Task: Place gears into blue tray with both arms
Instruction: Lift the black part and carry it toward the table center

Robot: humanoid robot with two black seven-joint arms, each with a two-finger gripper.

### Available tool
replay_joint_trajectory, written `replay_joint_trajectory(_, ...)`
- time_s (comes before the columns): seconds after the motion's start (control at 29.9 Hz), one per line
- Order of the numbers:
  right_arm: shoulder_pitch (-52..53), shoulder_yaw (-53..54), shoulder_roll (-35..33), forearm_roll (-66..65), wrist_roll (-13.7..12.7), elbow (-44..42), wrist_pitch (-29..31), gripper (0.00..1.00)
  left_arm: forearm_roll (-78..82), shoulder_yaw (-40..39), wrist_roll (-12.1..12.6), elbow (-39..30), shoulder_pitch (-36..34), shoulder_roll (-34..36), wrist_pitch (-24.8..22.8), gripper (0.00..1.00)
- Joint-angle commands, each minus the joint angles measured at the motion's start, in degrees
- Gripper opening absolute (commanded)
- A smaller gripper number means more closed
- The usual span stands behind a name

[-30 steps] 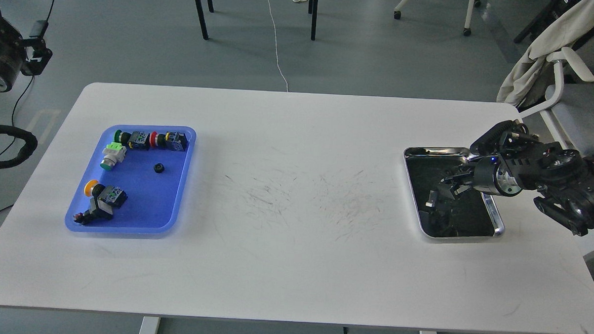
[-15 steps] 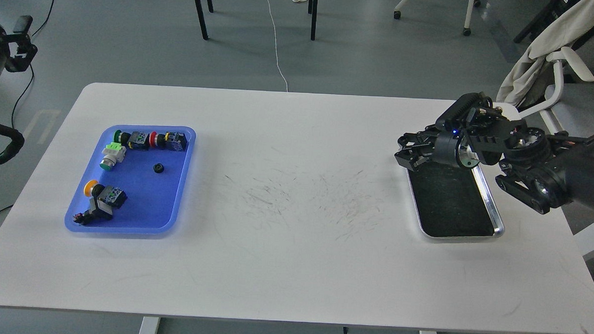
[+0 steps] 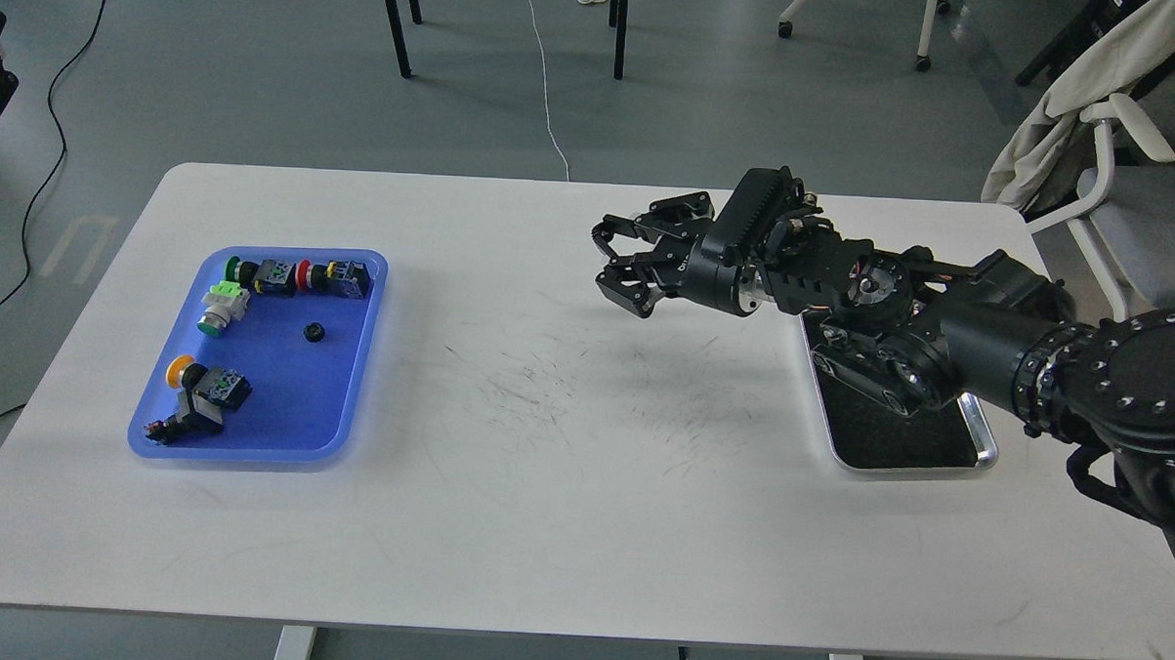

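Our right pincer carries toward the blue tray, its load unconfirmed

One gear (image 3: 314, 333) lies in the blue tray (image 3: 282, 412) near its middle, apart from the push-button switches (image 3: 301, 275) ranged along the far rim, so open floor remains for more. Our right pincer (image 3: 621, 260) hangs above the worktop (image 3: 542, 524) between the steel tray (image 3: 979, 459) and the blue one, fingers curled inward; we cannot tell whether they are clenched on a gear. Our left pincer is out of view.
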Motion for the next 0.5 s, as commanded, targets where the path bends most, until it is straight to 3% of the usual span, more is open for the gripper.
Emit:
replay_joint_trajectory(0.0, -0.7, -0.2, 1.1, -0.4, 0.2, -0.5, -0.5, 0.01, 0.0, 0.1, 0.0, -1.6, 0.0, 1.5, 0.0, 0.99)
replay_joint_trajectory(0.47, -6.1, -2.8, 1.1, -2.8, 1.9, -2.7, -0.5, 0.01, -0.3, 0.1, 0.0, -1.8, 0.1, 4.7, 0.0, 0.99)
